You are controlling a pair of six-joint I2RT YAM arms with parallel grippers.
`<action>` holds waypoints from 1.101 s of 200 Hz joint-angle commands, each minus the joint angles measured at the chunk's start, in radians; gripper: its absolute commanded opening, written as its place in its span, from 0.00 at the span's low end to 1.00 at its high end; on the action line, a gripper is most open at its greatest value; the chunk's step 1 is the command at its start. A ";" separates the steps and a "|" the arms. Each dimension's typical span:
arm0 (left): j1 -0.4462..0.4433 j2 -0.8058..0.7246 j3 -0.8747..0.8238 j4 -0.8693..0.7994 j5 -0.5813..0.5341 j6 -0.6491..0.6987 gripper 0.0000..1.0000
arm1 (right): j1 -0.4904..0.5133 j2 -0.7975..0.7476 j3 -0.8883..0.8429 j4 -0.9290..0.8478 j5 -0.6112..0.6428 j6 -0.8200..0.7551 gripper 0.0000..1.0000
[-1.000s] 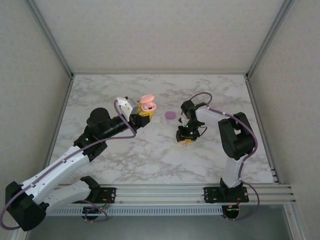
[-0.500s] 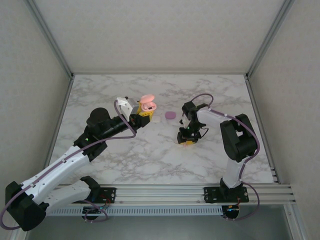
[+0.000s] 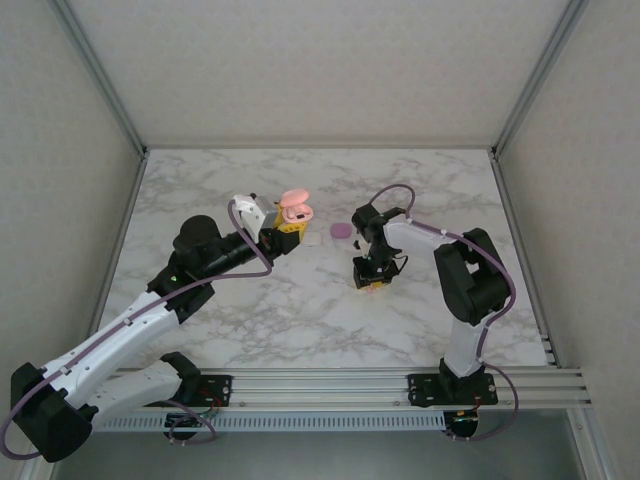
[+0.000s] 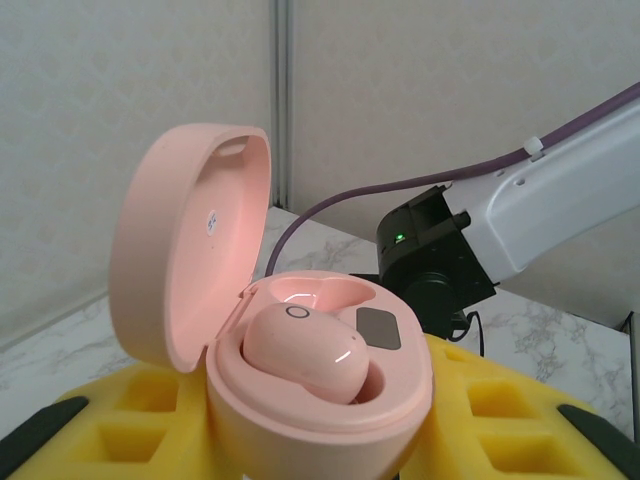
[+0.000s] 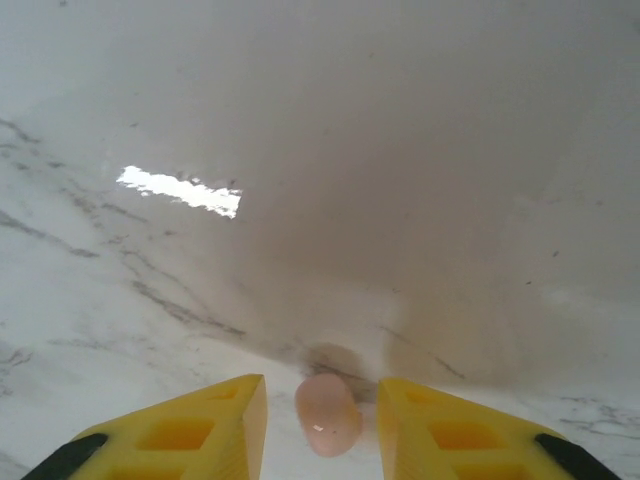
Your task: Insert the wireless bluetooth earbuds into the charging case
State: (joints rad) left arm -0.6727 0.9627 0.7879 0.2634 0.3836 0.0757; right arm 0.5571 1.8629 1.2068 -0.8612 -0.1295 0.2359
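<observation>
My left gripper (image 3: pixel 284 228) is raised above the table's middle left, shut on the peach-pink charging case (image 3: pixel 295 207). In the left wrist view the case (image 4: pixel 330 410) sits between the yellow fingers (image 4: pixel 500 410) with its lid (image 4: pixel 180 250) swung open. One pink earbud (image 4: pixel 305 350) rests in a socket; the socket beside it (image 4: pixel 320 292) is bare. My right gripper (image 3: pixel 371 280) points down at the table. In its wrist view a second pink earbud (image 5: pixel 328 415) lies on the marble between the yellow fingers (image 5: pixel 215 425), with a small gap on each side. The right gripper (image 5: pixel 320 392) is open.
A small purple rounded object (image 3: pixel 341 231) lies on the marble table (image 3: pixel 250 310) between the two grippers, just left of the right wrist. The white enclosure walls stand behind and to both sides. The right arm's wrist (image 4: pixel 435 260) shows beyond the case.
The right gripper's jaws have narrowed around the pink earbud on the table and its wrist has shifted slightly left. The left arm and case have not moved.
</observation>
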 commanded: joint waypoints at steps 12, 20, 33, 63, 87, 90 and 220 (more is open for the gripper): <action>-0.010 -0.004 0.027 0.016 0.012 -0.004 0.25 | 0.008 0.032 0.025 -0.032 0.030 0.000 0.32; -0.010 -0.003 0.028 0.016 0.012 -0.004 0.25 | 0.008 0.034 0.026 -0.031 0.030 -0.001 0.32; -0.010 -0.001 0.031 0.016 0.014 -0.006 0.25 | 0.010 0.038 0.028 -0.033 0.033 -0.004 0.31; -0.010 0.001 0.034 0.015 0.013 -0.005 0.25 | 0.010 0.039 0.034 -0.043 0.037 -0.009 0.27; -0.011 0.006 0.037 0.016 0.016 -0.007 0.25 | 0.011 0.038 0.036 -0.050 0.059 -0.010 0.27; -0.010 0.008 0.039 0.016 0.017 -0.008 0.25 | 0.011 0.038 0.037 -0.052 0.062 -0.010 0.27; -0.018 0.015 0.045 0.010 0.011 -0.005 0.25 | 0.015 0.061 0.025 -0.075 0.064 -0.050 0.26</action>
State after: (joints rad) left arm -0.6792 0.9802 0.7925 0.2592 0.3836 0.0757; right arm 0.5617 1.8954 1.2251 -0.8909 -0.0780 0.2012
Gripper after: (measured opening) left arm 0.370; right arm 0.255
